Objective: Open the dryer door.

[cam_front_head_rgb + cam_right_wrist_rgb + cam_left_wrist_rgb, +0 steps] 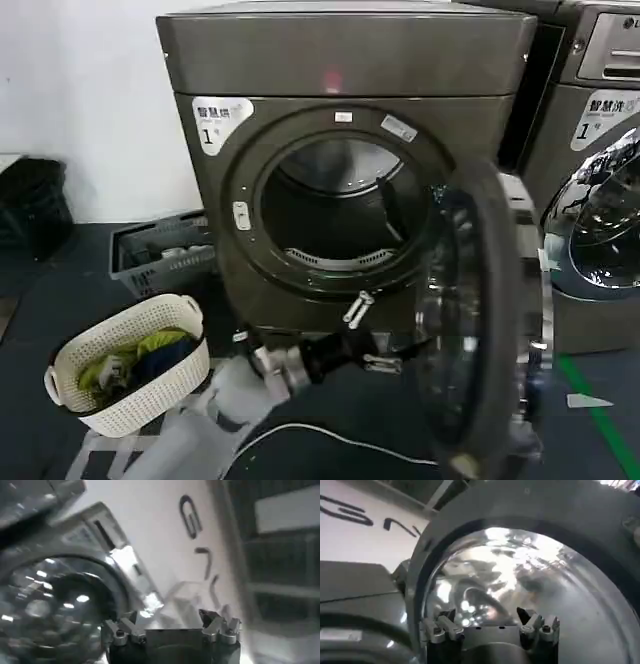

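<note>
Left gripper (489, 622) is extended forward with fingers (438, 628) apart; right gripper (170, 624) likewise spread.

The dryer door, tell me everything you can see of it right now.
The dryer door is swung open, hinged on the dryer's right side, so the head view sees it nearly edge-on. Its grey plastic inner face surrounds a bulging, reflective clear window, with a chrome ring at the outer edge. The drum opening behind it is exposed. The left gripper reaches toward its inner face with open jaws; whether they touch cannot be told.
</note>
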`<act>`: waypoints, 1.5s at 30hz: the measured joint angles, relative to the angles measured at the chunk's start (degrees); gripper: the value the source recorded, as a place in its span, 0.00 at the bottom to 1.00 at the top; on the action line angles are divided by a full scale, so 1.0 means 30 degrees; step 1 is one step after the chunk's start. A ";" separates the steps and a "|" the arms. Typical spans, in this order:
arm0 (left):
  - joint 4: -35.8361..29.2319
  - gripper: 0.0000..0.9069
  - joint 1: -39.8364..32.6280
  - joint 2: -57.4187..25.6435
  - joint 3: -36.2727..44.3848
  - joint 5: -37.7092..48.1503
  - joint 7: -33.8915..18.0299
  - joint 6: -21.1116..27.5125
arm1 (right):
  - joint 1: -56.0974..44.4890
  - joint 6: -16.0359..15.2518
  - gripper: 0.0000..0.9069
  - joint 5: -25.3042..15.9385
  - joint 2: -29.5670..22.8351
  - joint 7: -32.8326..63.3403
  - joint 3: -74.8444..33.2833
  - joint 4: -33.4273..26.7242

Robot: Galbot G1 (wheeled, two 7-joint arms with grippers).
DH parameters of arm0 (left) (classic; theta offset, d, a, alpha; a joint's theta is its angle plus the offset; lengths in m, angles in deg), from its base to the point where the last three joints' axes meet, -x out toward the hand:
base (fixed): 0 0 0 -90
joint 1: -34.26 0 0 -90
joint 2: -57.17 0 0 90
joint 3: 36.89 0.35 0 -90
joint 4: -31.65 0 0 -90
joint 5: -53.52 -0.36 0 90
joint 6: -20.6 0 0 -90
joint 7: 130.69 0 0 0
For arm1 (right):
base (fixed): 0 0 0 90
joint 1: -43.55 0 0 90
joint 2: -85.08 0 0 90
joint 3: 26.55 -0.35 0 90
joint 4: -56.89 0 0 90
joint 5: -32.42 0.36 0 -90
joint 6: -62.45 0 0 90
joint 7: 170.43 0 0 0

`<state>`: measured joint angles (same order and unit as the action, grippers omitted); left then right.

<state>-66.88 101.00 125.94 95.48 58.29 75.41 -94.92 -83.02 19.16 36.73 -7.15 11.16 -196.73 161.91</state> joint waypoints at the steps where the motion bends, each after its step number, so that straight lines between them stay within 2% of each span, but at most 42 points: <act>1: 0.0166 1.00 -0.0203 0.0184 0.0315 -0.0001 0.0000 -0.0004 | -0.0037 -0.0198 1.00 0.0117 -0.0001 0.0406 -0.0199 -0.0262; 5: 0.0820 1.00 -0.1015 0.0938 0.1392 -0.0104 0.0000 -0.0003 | -0.0104 -0.1216 1.00 0.0856 0.0005 0.1626 -0.0927 -0.1345; 15: 0.2312 1.00 -0.2855 0.3094 0.3682 -0.0403 -0.0003 0.0085 | -0.0233 -0.5230 1.00 0.3545 0.0008 0.1797 -0.2851 -0.3648; 19: 0.2985 1.00 -0.3541 0.4016 0.4416 -0.0822 -0.0115 0.0137 | -0.0357 -0.6080 1.00 0.3928 0.0315 0.1589 -0.3082 -0.3786; 23: 0.3727 1.00 -0.4108 0.4976 0.5099 -0.1194 -0.0191 0.0169 | -0.0384 -0.7580 1.00 0.4010 0.0565 0.1811 -0.3177 -0.3525; 27: 0.4622 1.00 -0.4617 0.5906 0.5608 -0.1712 -0.0273 0.0366 | -0.0352 -0.8518 1.00 0.4286 0.0785 0.1615 -0.3317 -0.3057; 31: 0.5550 1.00 -0.4917 0.6906 0.5925 -0.2203 -0.0438 0.0602 | -0.0304 -0.8861 1.00 0.4397 0.0860 0.1143 -0.3289 -0.2619; 35: 0.6595 1.00 -0.5148 0.7850 0.6144 -0.2718 -0.0792 0.0791 | -0.0278 -0.8688 1.00 0.4394 0.0867 0.0936 -0.3110 -0.2344; 41: 0.8498 1.00 -0.5707 0.7808 0.6290 -0.3875 -0.1184 0.0907 | -0.0292 -0.8574 1.00 0.4324 0.0868 0.0891 -0.2968 -0.2008; 45: 0.9477 1.00 -0.5876 0.7804 0.6375 -0.4670 -0.1529 0.1987 | -0.0214 -0.8530 1.00 0.4019 0.0888 0.0844 -0.2845 -0.1838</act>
<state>-38.45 83.37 149.35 114.61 44.28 70.83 -88.95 -83.67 -6.43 48.79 -4.48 13.69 -205.26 156.39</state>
